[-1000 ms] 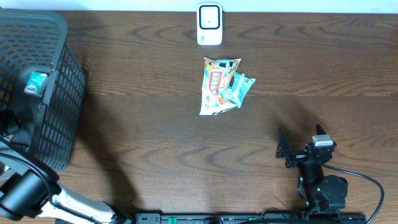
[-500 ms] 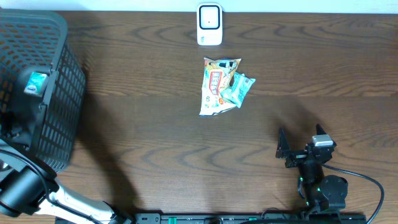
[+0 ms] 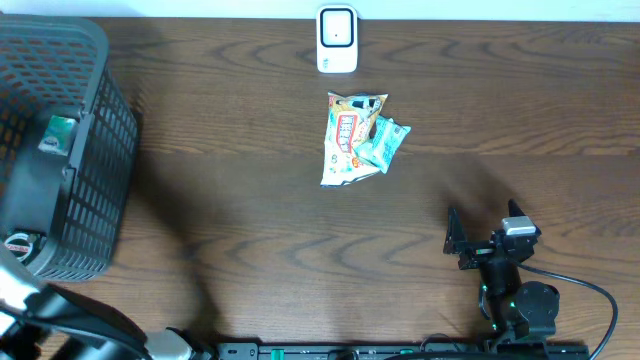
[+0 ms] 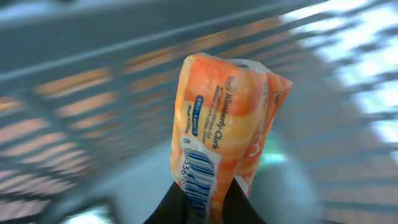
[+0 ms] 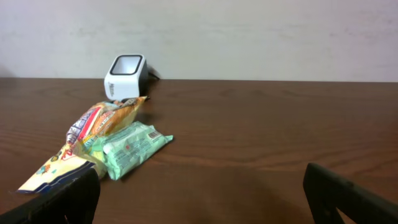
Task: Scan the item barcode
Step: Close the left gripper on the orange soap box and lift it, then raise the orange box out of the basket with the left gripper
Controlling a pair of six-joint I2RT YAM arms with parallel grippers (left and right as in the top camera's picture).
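Currently my left gripper (image 4: 204,208) is clenched on the lower end of a soft orange plastic-wrapped packet (image 4: 224,118). The packet stands upright with its barcode (image 4: 199,180) facing the wrist camera, and the mesh of the black plastic basket (image 3: 100,150) is blurred behind it. My right gripper (image 3: 458,240) sits with its jaws spread wide, well apart from the white box-shaped scanner (image 3: 337,40), the colourful snack bag (image 3: 345,140) and the green packet (image 3: 386,142) on the dark wooden table (image 3: 250,230).
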